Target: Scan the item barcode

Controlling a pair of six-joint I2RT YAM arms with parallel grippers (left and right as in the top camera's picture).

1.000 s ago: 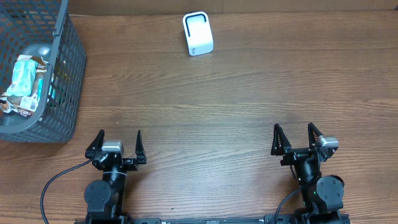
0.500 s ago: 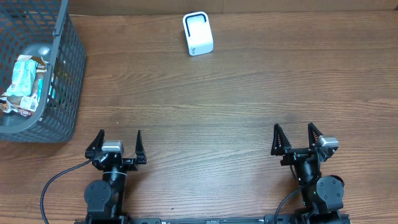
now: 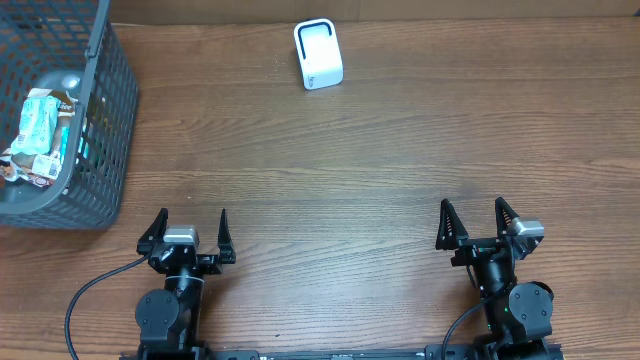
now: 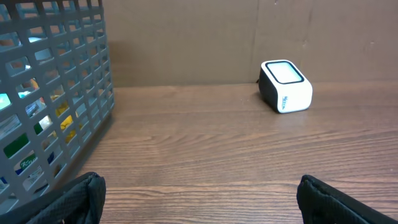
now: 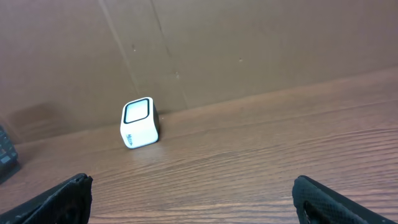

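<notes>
A small white barcode scanner (image 3: 318,54) with a dark-rimmed window stands at the back middle of the table; it also shows as the scanner (image 4: 285,86) in the left wrist view and the scanner (image 5: 139,122) in the right wrist view. Packaged items (image 3: 38,125) lie inside a grey mesh basket (image 3: 105,130) at the far left. My left gripper (image 3: 191,232) rests open near the front left, nothing between its fingers. My right gripper (image 3: 473,224) stands open at the front right, likewise empty. Both are far from the scanner, but the left one is close to the basket.
The basket wall (image 4: 56,106) fills the left of the left wrist view, with coloured packets behind the mesh. A brown cardboard wall (image 5: 249,43) closes off the back of the wooden table (image 3: 380,170). Black cables trail from the arm bases at the front edge.
</notes>
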